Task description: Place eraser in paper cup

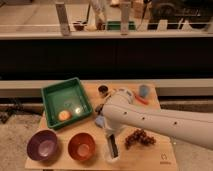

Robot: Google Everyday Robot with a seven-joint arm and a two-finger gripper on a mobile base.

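Holding the eraser (113, 146) upright over the cup (113, 156).
The gripper (111, 137), fingers clamped on the eraser, hangs right of the orange bowl (81, 146), left of the grapes (139, 138).

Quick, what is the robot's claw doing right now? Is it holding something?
Gripper: shut on the eraser, holding it upright right over the paper cup, near the table's front edge.

green tray (54, 96), orange bowl (81, 146), purple bowl (42, 145)
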